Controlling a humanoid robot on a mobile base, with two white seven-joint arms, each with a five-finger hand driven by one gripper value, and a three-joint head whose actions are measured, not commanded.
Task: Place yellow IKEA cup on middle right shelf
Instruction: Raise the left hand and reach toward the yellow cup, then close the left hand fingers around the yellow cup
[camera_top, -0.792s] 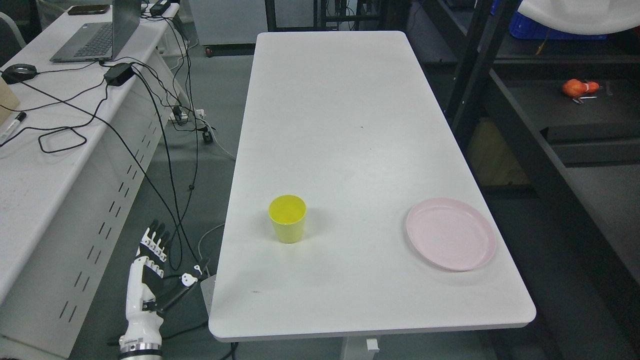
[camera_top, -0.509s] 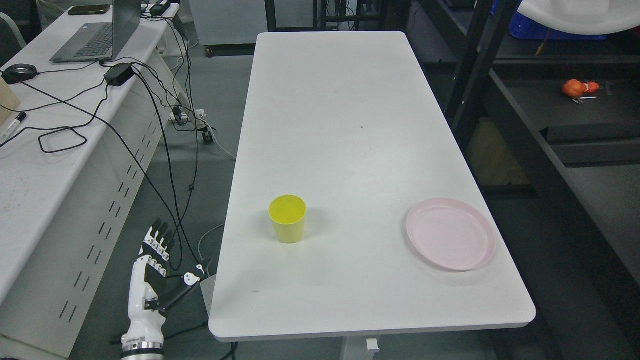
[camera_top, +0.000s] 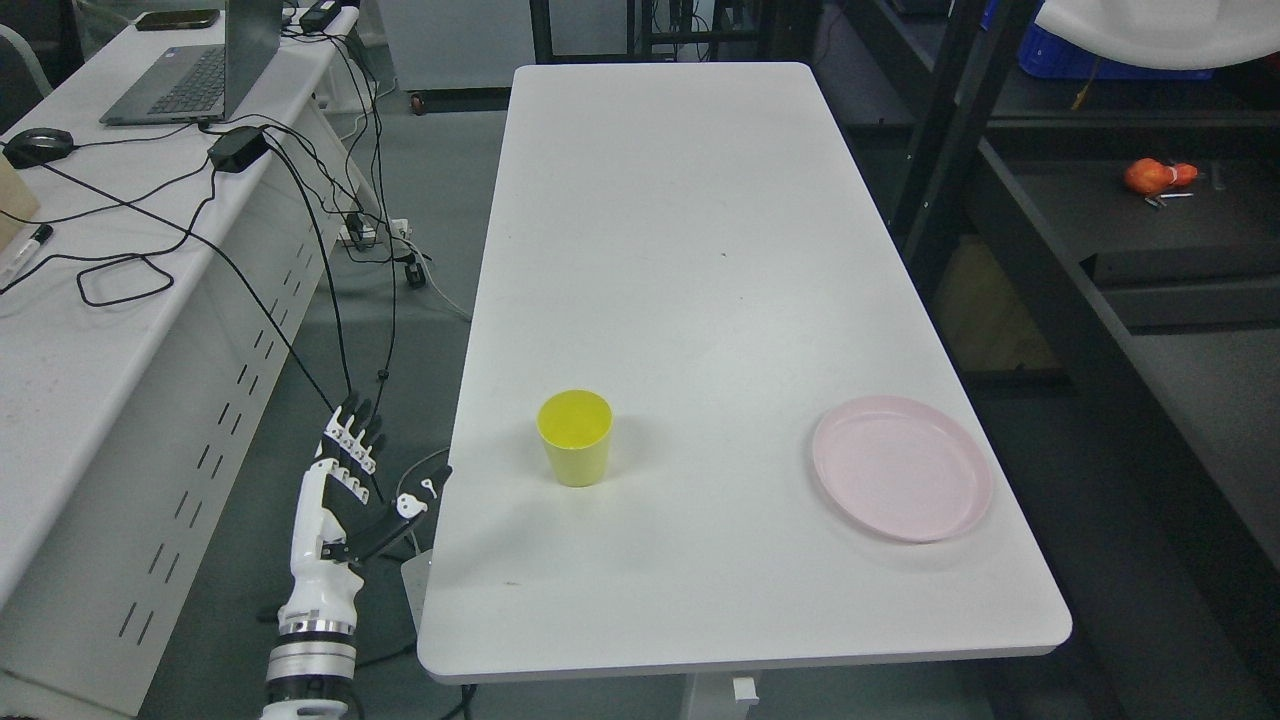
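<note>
White worktop (camera_top: 700, 250) held the upright yellow cup (camera_top: 575, 437) near its left edge; left hand (camera_top: 345, 495) hung beside it, fingers spread, empty.

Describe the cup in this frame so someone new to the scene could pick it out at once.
Start at the long white table filling the middle of the view. Near its front edge, on the left side, stands the yellow cup, upright and empty. Its only tabletop neighbour is a flat pink plate to the right; the cup is taller, tapered and bright yellow.

the white desk (camera_top: 700, 250) carries a yellow cup (camera_top: 575, 438), upright near its front left, and a pink plate (camera_top: 902, 467) at the front right, well apart.
</note>
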